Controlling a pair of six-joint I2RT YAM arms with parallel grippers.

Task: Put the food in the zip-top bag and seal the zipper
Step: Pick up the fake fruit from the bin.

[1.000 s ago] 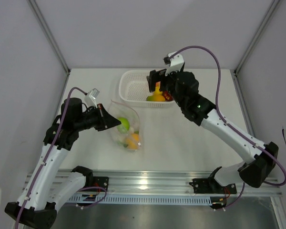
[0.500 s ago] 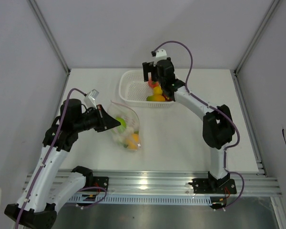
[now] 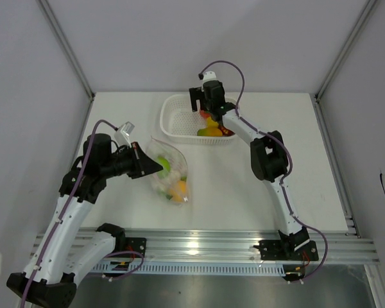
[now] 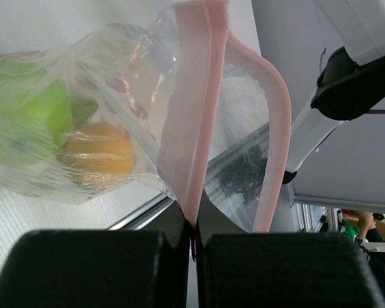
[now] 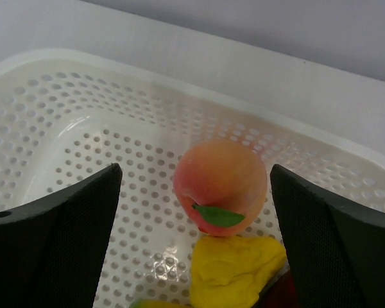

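My left gripper is shut on one pink zipper strip of the clear zip-top bag. The bag's mouth gapes, with the other strip standing apart. A green apple and an orange citrus lie inside the bag. My right gripper is open over the white perforated basket. In the right wrist view the gripper straddles a peach without touching it. A yellow mango lies just in front of the peach, with a dark red piece at its edge.
The basket stands at the back middle of the white table, and the bag lies left of centre. Grey walls with metal posts close in the table on three sides. A rail runs along the near edge.
My right arm has stretched down and back over the basket, and its gripper has shifted slightly left above the peach. My left gripper and the bag have stayed put.
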